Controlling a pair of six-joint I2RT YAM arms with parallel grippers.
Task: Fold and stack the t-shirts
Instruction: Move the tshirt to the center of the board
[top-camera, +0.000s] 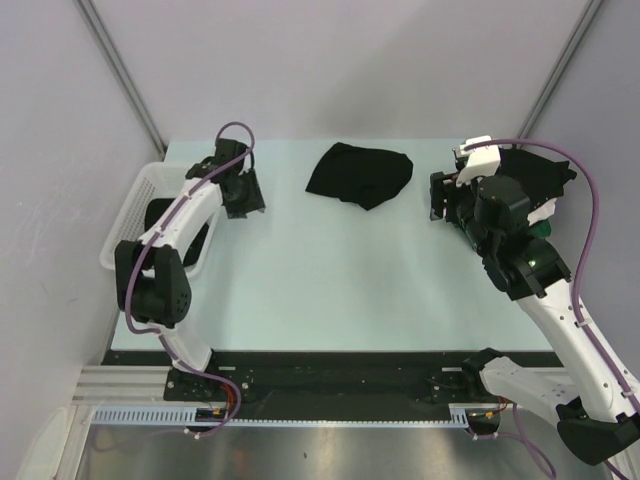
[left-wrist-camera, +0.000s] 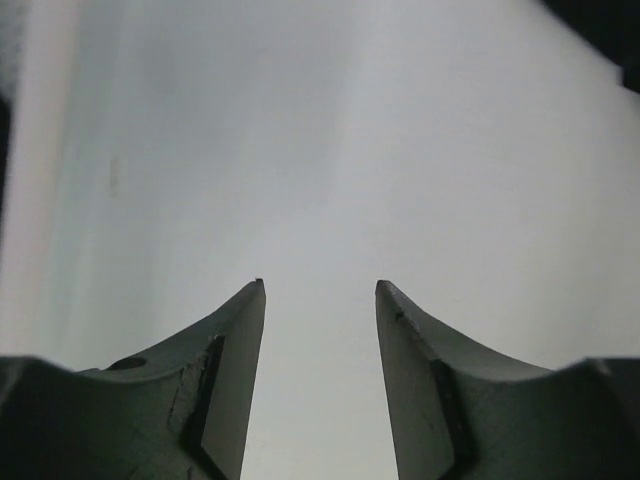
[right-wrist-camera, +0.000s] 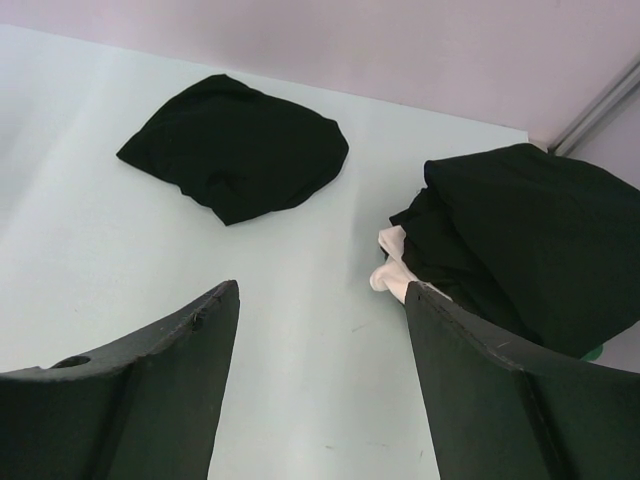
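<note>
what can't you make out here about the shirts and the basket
- basket: top view, the left arm crosses it; only something dark shows inside.
- pile of shirts: cut off by the right wrist view's edge, partly behind the right arm from above; count unclear.
- crumpled black t-shirt: its folds hide any chest mark, both views.

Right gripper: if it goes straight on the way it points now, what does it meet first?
Probably the bare table: nothing lies close ahead of the open right gripper. Farther on, the line seems to pass between the black shirt and the pile, nearer the shirt's edge, but depth is unclear.
</note>
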